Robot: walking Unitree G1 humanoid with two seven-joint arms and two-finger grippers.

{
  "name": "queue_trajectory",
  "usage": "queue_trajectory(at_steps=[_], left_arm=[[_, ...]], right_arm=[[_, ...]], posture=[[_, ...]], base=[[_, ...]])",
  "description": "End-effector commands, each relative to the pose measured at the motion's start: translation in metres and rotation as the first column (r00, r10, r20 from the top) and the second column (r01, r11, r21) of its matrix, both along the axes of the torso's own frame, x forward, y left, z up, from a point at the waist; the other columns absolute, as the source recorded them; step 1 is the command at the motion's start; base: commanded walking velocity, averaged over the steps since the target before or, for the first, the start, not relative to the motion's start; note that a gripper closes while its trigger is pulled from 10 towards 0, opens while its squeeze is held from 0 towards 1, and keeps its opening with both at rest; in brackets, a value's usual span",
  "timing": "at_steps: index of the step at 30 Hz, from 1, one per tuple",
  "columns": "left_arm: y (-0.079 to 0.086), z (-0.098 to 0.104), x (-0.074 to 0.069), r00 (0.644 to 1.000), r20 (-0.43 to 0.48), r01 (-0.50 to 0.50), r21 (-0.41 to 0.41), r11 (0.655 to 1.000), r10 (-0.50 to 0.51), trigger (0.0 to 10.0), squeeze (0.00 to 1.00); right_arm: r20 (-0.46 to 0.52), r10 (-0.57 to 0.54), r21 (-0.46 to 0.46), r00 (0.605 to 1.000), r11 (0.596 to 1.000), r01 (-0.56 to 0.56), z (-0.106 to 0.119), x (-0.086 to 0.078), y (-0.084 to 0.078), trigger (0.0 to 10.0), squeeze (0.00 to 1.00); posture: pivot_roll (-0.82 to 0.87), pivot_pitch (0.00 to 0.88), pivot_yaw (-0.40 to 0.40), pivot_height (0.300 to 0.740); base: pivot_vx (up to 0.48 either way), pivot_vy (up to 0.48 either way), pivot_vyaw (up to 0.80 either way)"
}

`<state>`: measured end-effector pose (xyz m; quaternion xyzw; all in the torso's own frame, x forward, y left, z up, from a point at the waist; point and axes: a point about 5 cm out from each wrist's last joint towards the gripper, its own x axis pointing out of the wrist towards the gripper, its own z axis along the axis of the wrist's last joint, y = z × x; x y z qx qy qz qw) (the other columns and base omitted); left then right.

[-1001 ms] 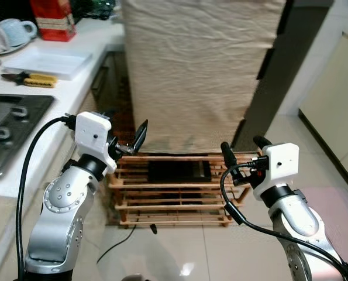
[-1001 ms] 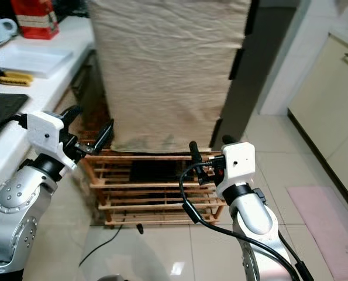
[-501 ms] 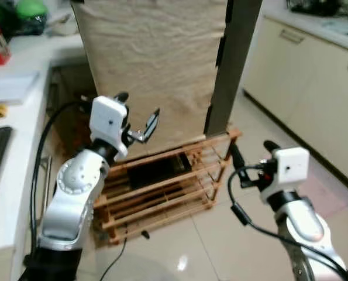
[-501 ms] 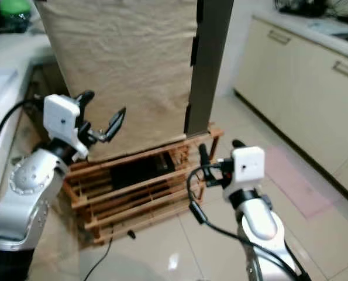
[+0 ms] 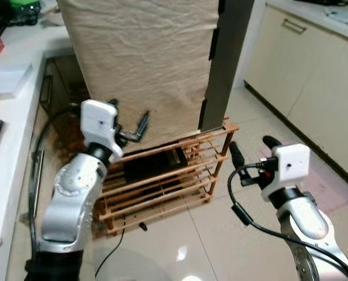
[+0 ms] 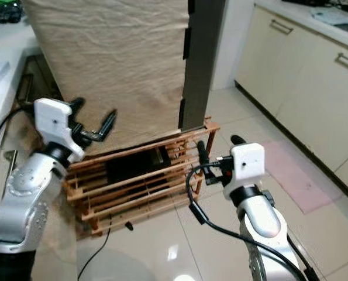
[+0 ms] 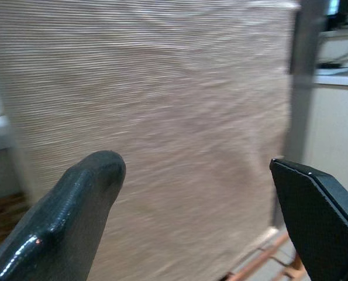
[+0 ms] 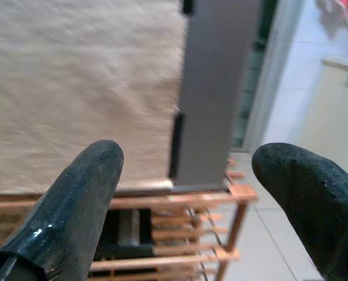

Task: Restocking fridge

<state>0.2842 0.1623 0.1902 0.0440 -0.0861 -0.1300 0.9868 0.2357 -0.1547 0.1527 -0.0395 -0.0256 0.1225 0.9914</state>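
A fridge draped in a creased beige cloth (image 5: 144, 52) stands ahead, with a dark grey side panel (image 5: 229, 52) on its right. It rests on a low wooden slatted rack (image 5: 162, 190). My left gripper (image 5: 130, 116) is raised in front of the cloth's lower part, open and holding nothing; the left wrist view looks past its fingers (image 7: 74, 205) at the cloth. My right gripper (image 5: 251, 145) is open and empty, held low to the right of the rack's corner; its fingers (image 8: 86, 193) frame the grey panel and the rack.
A white counter (image 5: 10, 88) runs along the left. Cream cabinets (image 5: 314, 76) line the right wall, with a pink mat (image 5: 331, 187) on the tiled floor. A black object (image 5: 153, 167) lies inside the rack, and a cable (image 5: 127, 240) trails on the floor.
The camera has swung to the right: the stove and counter slid out on the left, and the cabinets came in on the right. Both grippers remain open and empty.
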Motion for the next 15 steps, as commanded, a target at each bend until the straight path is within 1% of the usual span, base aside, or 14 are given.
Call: queue_trajectory(at_steps=[1, 3, 4, 7, 14, 15], left_arm=[[0.0036, 0.0031, 0.0042, 1.000, 0.004, -0.026, 0.019, 0.999, 0.026, 10.0, 0.00], [0.0038, 0.0045, 0.0051, 1.000, 0.007, -0.025, 0.016, 1.000, 0.025, 10.0, 0.00], [0.0049, 0.0074, 0.0059, 0.999, 0.002, -0.034, -0.004, 0.999, 0.034, 10.0, 0.00], [0.0051, 0.0078, 0.0056, 0.999, 0.002, -0.035, -0.008, 0.999, 0.035, 10.0, 0.00], [0.0062, 0.0086, 0.0059, 1.000, 0.001, -0.027, 0.002, 1.000, 0.027, 10.0, 0.00], [0.0069, 0.0091, 0.0071, 1.000, 0.000, -0.025, 0.005, 1.000, 0.025, 10.0, 0.00]], right_arm=[[0.022, 0.032, 0.007, 0.999, 0.999, -0.032, 0.0092, 0.0003, 0.0037, 10.0, 0.00], [0.028, 0.038, 0.005, 0.999, 0.999, -0.038, 0.0113, 0.0008, 0.0043, 10.0, 0.00], [0.048, 0.062, -0.001, 0.997, 0.998, -0.062, 0.0168, 0.0017, 0.0073, 10.0, 0.00], [0.049, 0.069, -0.006, 0.996, 0.998, -0.069, 0.0170, 0.0016, 0.0080, 10.0, 0.00], [0.024, 0.088, -0.002, 0.996, 0.996, -0.088, 0.0133, -0.0018, 0.0126, 10.0, 0.00], [0.016, 0.079, 0.015, 0.997, 0.997, -0.079, 0.0127, -0.0020, 0.0127, 10.0, 0.00]], posture=[[-0.01, 0.000, -0.004, 0.740], [-0.01, 0.000, -0.004, 0.740], [-0.02, 0.000, -0.001, 0.740], [-0.02, 0.000, 0.000, 0.740], [-0.02, 0.000, 0.001, 0.740], [-0.02, 0.000, 0.005, 0.740]], base=[[0.000, 0.000, 0.00], [0.000, 0.000, 0.00], [0.000, 0.000, 0.00], [0.000, 0.000, 0.00], [0.000, 0.000, 0.80], [0.000, 0.000, 0.00]])
